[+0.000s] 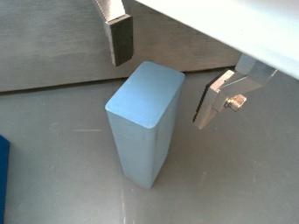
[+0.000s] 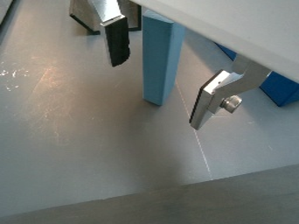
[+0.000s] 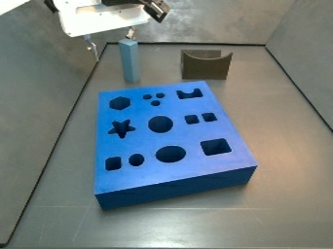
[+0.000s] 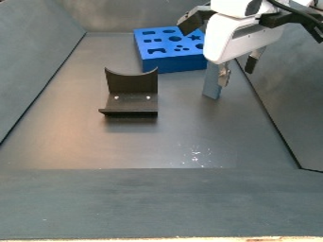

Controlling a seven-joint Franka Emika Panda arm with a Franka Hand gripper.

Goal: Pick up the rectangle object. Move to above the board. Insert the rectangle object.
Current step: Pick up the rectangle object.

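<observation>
The table (image 3: 286,117) is a flat grey matte surface with raised walls around it. On it, well apart from the pincer, lies the board (image 3: 169,136), a thick bright-blue square slab whose top is cut with a star, a hexagon, circles and squares; it also shows in a side view (image 4: 171,47) beyond the arm. The fixture (image 3: 204,64) is a dark curved bracket on a base plate, standing off to one side of the pincer, clear of the board (image 4: 128,95).

The block (image 1: 146,122) is a tall, slim, light-blue piece with an oblong top and smooth plain faces. It stands upright on the table, beside the board's far edge (image 3: 129,58).

The pincer (image 1: 166,74) hangs beside the block, not yet centred over it, released, its flat silver fingers (image 1: 117,39) spread wide, with the block not yet between them. In both wrist views the dark pads stand apart from the block's faces, not touching (image 2: 163,74). In a side view the pincer (image 4: 224,74) sits close to the block's top.
</observation>
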